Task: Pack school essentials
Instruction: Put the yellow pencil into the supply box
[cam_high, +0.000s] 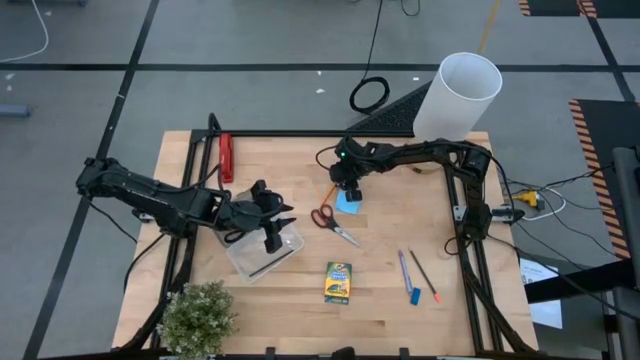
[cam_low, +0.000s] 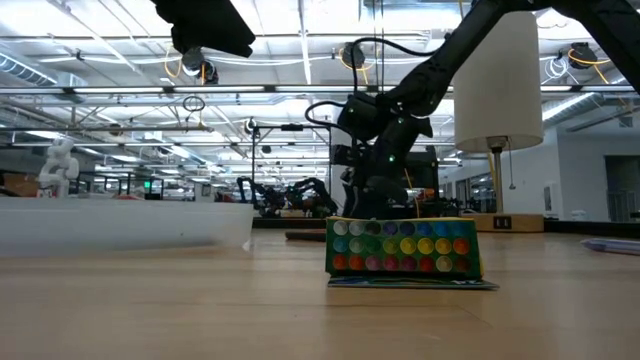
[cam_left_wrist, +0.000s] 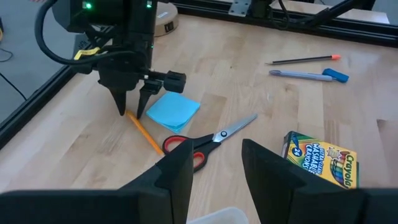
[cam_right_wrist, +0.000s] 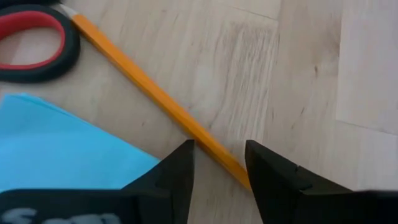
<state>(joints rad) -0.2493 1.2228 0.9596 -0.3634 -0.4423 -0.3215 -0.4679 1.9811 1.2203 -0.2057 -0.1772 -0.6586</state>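
My right gripper (cam_high: 347, 190) points down, open, at the far middle of the table. Its fingers stand on either side of the orange pencil (cam_right_wrist: 155, 93) near one end, beside the light-blue notepad (cam_left_wrist: 175, 111). The pencil lies flat, its other end by the red-handled scissors (cam_high: 335, 222). The crayon box (cam_high: 339, 282) lies nearer the front. To the right lie the blue pen (cam_high: 404, 268) and dark pencil (cam_high: 425, 275). My left gripper (cam_left_wrist: 214, 168) hangs open over the clear plastic case (cam_high: 262, 252). My right gripper straddles the orange pencil's end part (cam_right_wrist: 227, 163) from above, fingers pointing down and set across it. The pencil lies flat on the table and runs up to one finger (cam_right_wrist: 267, 177). Whether that finger touches it, I cannot tell.
A red bar-shaped tool (cam_high: 226, 157) lies at the far left by the frame. A small potted plant (cam_high: 198, 317) stands at the near left corner, and a tall white cylinder (cam_high: 458, 95) at the far right. Bare wood lies between the crayon box and the pens.
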